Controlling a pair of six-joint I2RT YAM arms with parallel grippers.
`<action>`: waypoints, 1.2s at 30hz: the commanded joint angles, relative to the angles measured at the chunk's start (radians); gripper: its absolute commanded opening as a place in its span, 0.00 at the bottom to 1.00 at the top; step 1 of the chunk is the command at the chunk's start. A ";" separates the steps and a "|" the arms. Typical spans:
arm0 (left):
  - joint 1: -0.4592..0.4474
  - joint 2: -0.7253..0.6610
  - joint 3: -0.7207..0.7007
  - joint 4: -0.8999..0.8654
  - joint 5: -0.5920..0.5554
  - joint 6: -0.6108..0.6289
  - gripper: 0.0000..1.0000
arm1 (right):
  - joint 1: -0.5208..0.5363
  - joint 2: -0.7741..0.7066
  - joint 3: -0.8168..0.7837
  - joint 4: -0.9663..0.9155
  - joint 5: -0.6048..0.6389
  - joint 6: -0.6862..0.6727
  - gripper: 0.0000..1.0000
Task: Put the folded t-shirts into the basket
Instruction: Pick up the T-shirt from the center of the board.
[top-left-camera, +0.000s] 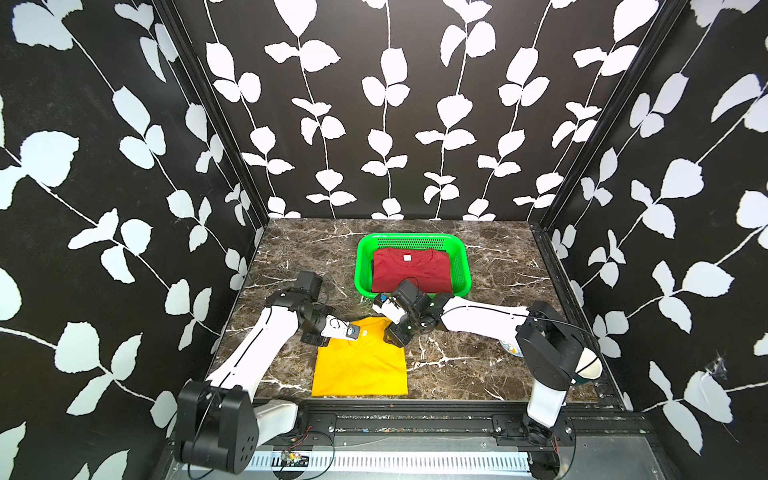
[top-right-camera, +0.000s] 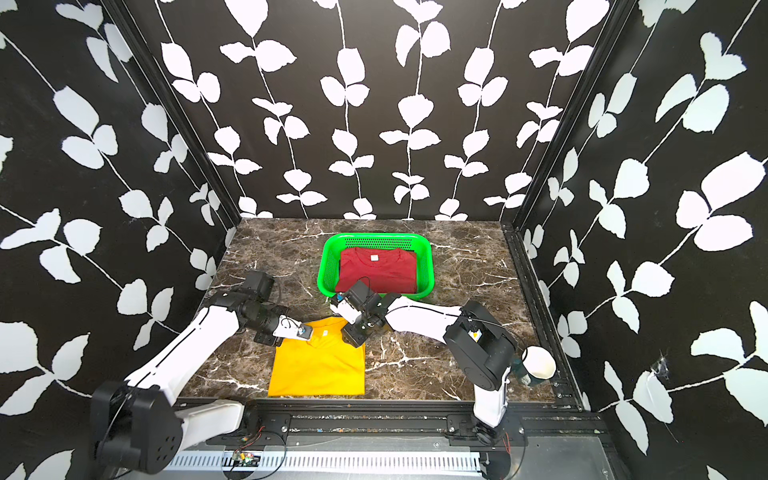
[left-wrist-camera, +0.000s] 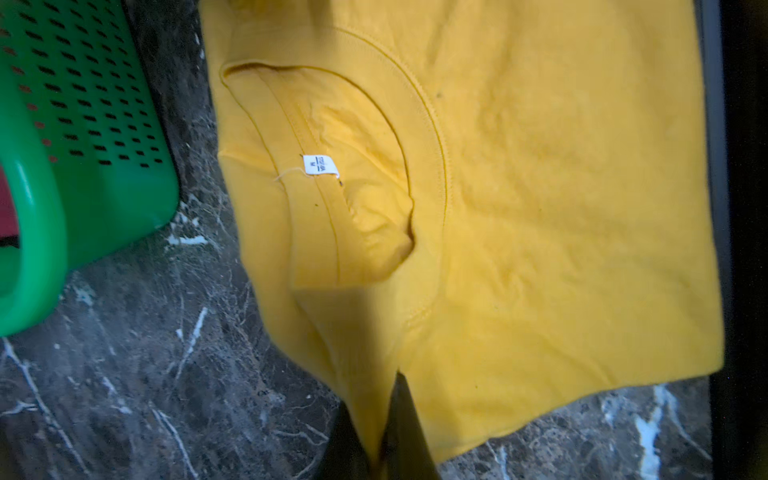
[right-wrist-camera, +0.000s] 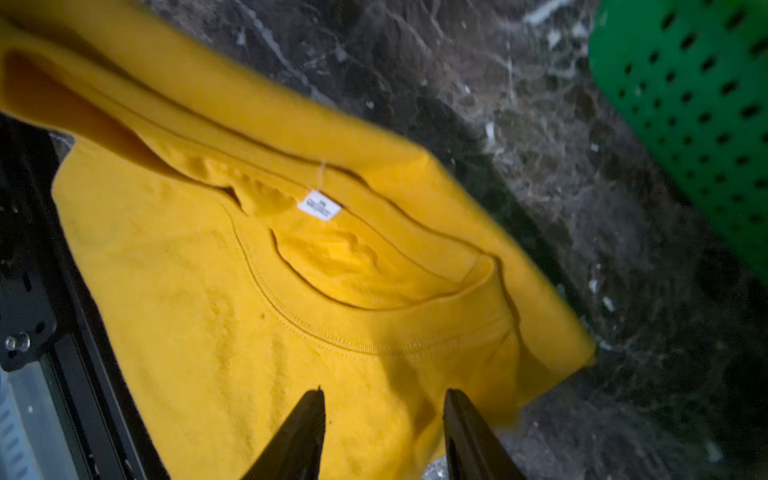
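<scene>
folded t-shirts sit in two places on the marble table. reading the table as a clock in both top views, with twelve at the back wall, the green basket stands between twelve and one o'clock. the dark red t-shirt lies flat inside it, collar toward twelve. the yellow t-shirt lies at seven o'clock near the front edge, well apart from the basket. its collar and small white tag face twelve.

the left gripper is clenched on the yellow t-shirt's eleven o'clock corner. in the left wrist view the cloth is pinched between the dark fingers and drawn up into a ridge. the right gripper is at the shirt's one o'clock corner. its jaws stand apart in the right wrist view, with yellow cloth showing in the gap, and it grips nothing. the edge of a small patterned dish shows at four o'clock, mostly hidden behind the right arm.
</scene>
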 joint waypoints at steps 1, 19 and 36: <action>-0.010 -0.027 0.003 -0.044 0.031 0.045 0.00 | 0.007 -0.064 -0.025 0.084 -0.001 -0.201 0.90; -0.013 -0.061 0.077 -0.210 0.083 0.100 0.00 | -0.030 0.060 0.120 -0.096 -0.044 -0.764 0.98; -0.013 -0.076 0.109 -0.283 0.098 0.134 0.00 | -0.077 0.110 0.173 -0.170 -0.147 -0.883 0.98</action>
